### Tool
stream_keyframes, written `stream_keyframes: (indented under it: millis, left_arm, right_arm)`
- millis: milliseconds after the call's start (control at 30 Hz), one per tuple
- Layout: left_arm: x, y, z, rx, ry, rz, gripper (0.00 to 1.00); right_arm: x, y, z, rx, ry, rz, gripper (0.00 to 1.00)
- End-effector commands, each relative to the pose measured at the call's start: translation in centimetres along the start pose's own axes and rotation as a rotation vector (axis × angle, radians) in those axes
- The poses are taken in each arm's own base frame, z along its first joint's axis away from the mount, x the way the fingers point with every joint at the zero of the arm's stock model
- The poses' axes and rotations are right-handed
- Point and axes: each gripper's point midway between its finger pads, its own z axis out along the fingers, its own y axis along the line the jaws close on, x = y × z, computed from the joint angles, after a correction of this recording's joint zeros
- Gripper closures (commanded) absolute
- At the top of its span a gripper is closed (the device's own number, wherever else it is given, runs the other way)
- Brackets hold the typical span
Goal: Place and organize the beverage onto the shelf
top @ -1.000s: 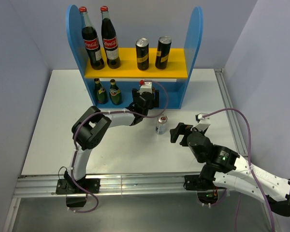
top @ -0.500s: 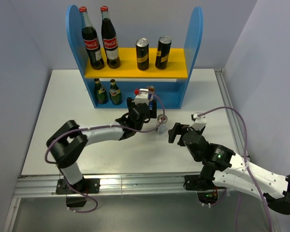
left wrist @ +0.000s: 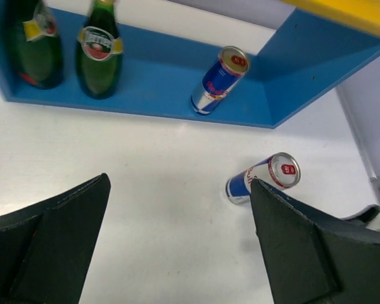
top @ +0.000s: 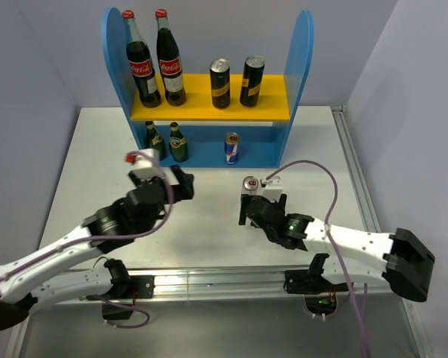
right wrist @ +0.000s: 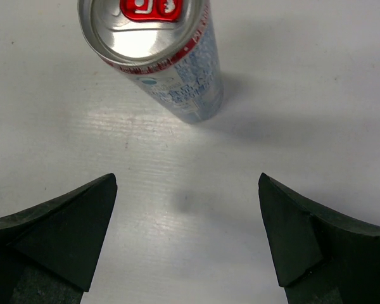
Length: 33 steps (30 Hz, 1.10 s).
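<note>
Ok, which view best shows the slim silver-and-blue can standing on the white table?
Right wrist: the slim silver-and-blue can sits close, with its lid and red tab clear. Left wrist shows it smaller; top external shows mostly its lid.

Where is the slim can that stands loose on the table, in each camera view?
Top external: the slim can stands at the centre of the table, before the shelf.
Left wrist: lower right.
Right wrist: top centre, seen from above.
Shared landmark: the second slim can on the shelf's lower tier, also in the left wrist view; not in the right wrist view.
</note>
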Motion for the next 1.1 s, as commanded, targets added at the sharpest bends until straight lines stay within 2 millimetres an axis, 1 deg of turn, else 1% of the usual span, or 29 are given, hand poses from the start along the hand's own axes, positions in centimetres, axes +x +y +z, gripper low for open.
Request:
stream_keyframes:
  millis: [0, 33, 67, 100, 133, 167, 200, 233, 267, 300, 333, 367, 400, 467, 533, 600, 633, 667, 700, 800, 833, 900, 1000, 1033, 1067]
  left_arm:
    - [-0.2, 3.8, -4.1, -0.067, -0.003, -0.013, 0.01]
    - [-1.0, 2.9, -5.5, 0.011, -0.011, -0.03, 0.01]
    - [-1.0, 2.2, -6.3, 0.054, 0.011, -0.021, 0.01]
    - [-1.4, 2.5, -7.6, 0.052, 0.051, -0.033, 0.01]
    - [-1.7, 3.0, -7.8, 0.022, 0.057, -0.032, 0.01]
    - [-1.9, 3.6, -8.0, -0.005, 0.059, -0.044, 0.01]
    - [-1.8, 4.9, -8.4, -0.053, 0.073, -0.004, 0.01]
    - [-2.1, 5.9, -8.3, -0.099, 0.047, 0.01, 0.01]
    - [-2.1, 6.2, -8.5, -0.105, 0.051, 0.008, 0.01]
    - [-1.9, 6.6, -8.8, -0.111, 0.068, 0.02, 0.01]
    - [-1.7, 6.5, -8.9, -0.1, 0.086, 0.014, 0.01]
    - [-1.3, 6.8, -8.9, -0.105, 0.089, 0.013, 0.01]
    - [-1.1, 7.2, -8.9, -0.114, 0.084, 0.016, 0.01]
    - [-1.6, 7.1, -9.1, -0.091, 0.066, -0.008, 0.01]
    - [-2.1, 7.2, -9.3, -0.075, 0.048, -0.031, 0.01]
    - [-2.2, 7.4, -9.6, -0.07, 0.045, -0.038, 0.01]
    - [-2.4, 7.5, -9.7, -0.064, 0.04, -0.046, 0.01]
    - [-2.4, 7.4, -9.7, -0.058, 0.036, -0.05, 0.01]
    - [-2.5, 7.5, -9.7, -0.054, 0.033, -0.053, 0.01]
    - [-2.4, 7.6, -9.7, -0.067, 0.034, -0.041, 0.01]
    - [-2.3, 7.6, -9.6, -0.075, 0.037, -0.034, 0.01]
    - [-2.1, 7.6, -9.4, -0.083, 0.043, -0.025, 0.01]
    - [-1.8, 7.5, -9.1, -0.102, 0.054, -0.005, 0.01]
    - [-1.8, 7.5, -9.1, -0.105, 0.054, -0.001, 0.01]
    - [-1.7, 7.6, -9.1, -0.108, 0.054, 0.002, 0.01]
  right_arm:
    - [-2.9, 3.0, 1.3, -0.024, -0.083, 0.05, 0.0]
    - [-3.3, 2.9, 1.8, -0.006, -0.087, 0.038, 0.0]
    - [-3.5, 3.0, 2.2, 0.005, -0.086, 0.028, 0.0]
    - [-4.3, 3.4, 2.5, 0.007, -0.099, 0.036, 0.0]
    - [-4.0, 3.3, 3.2, 0.026, -0.088, 0.014, 0.0]
    - [-4.7, 3.3, 3.8, 0.032, -0.097, 0.029, 0.0]
    - [-4.5, 3.1, 4.6, 0.052, -0.086, 0.023, 0.0]
    - [-4.7, 3.0, 5.0, 0.059, -0.085, 0.022, 0.0]
    - [-5.6, 2.5, 5.5, 0.081, -0.096, 0.041, 0.0]
    - [-5.3, 2.2, 6.1, 0.096, -0.088, 0.04, 0.0]
    - [-5.6, 2.0, 6.5, 0.105, -0.091, 0.046, 0.0]
    - [-6.1, 1.6, 6.9, 0.117, -0.101, 0.061, 0.0]
    - [-5.9, 1.4, 7.4, 0.129, -0.095, 0.063, 0.0]
    - [-6.3, 1.1, 7.9, 0.145, -0.106, 0.075, 0.0]
    - [-6.2, 0.7, 8.6, 0.17, -0.108, 0.076, 0.0]
    - [-5.6, 0.4, 9.0, 0.189, -0.098, 0.069, 0.0]
    - [-5.4, 0.3, 9.2, 0.194, -0.094, 0.068, 0.01]
    - [-5.8, 0.7, 9.4, 0.185, -0.11, 0.083, 0.01]
    - [-5.6, 0.8, 9.6, 0.185, -0.107, 0.085, 0.02]
    - [-5.1, 0.8, 10.0, 0.188, -0.098, 0.09, 0.07]
    - [-5.1, 0.9, 10.0, 0.188, -0.098, 0.096, 0.14]
    - [-5.1, 0.6, 10.0, 0.2, -0.103, 0.098, 0.19]
    - [-4.8, 0.3, 9.8, 0.203, -0.104, 0.103, 0.32]
    - [-4.8, 0.2, 9.8, 0.205, -0.104, 0.104, 0.4]
    - [-4.7, 0.1, 9.8, 0.21, -0.102, 0.101, 0.44]
